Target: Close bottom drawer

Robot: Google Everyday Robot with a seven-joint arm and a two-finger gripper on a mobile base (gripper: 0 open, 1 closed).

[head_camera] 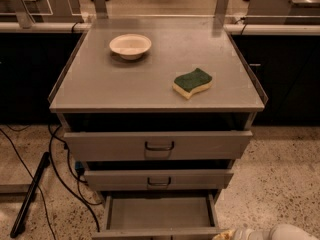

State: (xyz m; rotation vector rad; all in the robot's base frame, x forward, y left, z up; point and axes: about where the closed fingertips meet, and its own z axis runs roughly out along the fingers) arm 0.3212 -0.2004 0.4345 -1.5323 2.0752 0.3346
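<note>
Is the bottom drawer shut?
No, the bottom drawer is pulled out with its tray showing; the end effector is by its front, at the view's lower right.

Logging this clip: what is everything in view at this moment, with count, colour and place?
cabinet: one, grey, centre of the view
bowl: one, cream, back left of the cabinet top
sponge: one, green over yellow, right of centre on the cabinet top
top drawer: one, grey, just under the cabinet top
middle drawer: one, grey, under the top drawer
bottom drawer: one, grey, lowest, pulled out with its tray showing
cables: several, black, on the floor left of the cabinet
pole: one, black, lying on the floor, far left
floor: speckled beige, around the cabinet
arm: one, white, bottom right corner
gripper: one, pale, bottom edge, by the bottom drawer's right front corner
</note>
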